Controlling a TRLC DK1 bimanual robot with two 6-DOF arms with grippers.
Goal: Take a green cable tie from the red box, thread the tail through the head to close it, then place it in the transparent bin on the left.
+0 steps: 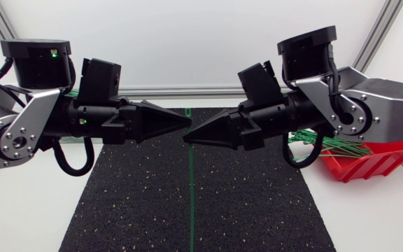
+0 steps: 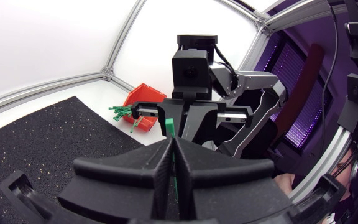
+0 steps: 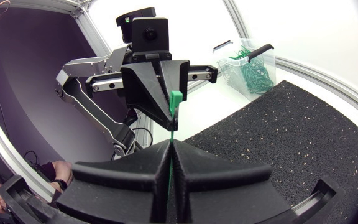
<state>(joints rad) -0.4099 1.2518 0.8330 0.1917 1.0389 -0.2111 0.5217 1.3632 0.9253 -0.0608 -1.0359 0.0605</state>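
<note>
Pinching one green cable tie (image 3: 175, 98) with left gripper (image 1: 186, 120) and right gripper (image 1: 187, 139), each pressed together, above the mat's (image 1: 131, 203) centre. Counting two grippers, one red box (image 1: 376, 162), one transparent bin (image 3: 248, 62).

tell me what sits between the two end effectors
A green cable tie bridges the small gap between the left end effector and the right end effector; both wrist views show it.

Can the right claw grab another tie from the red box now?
Probably not: right claw is shut on a tie that the left claw also pinches, and the box lies behind it.
</note>
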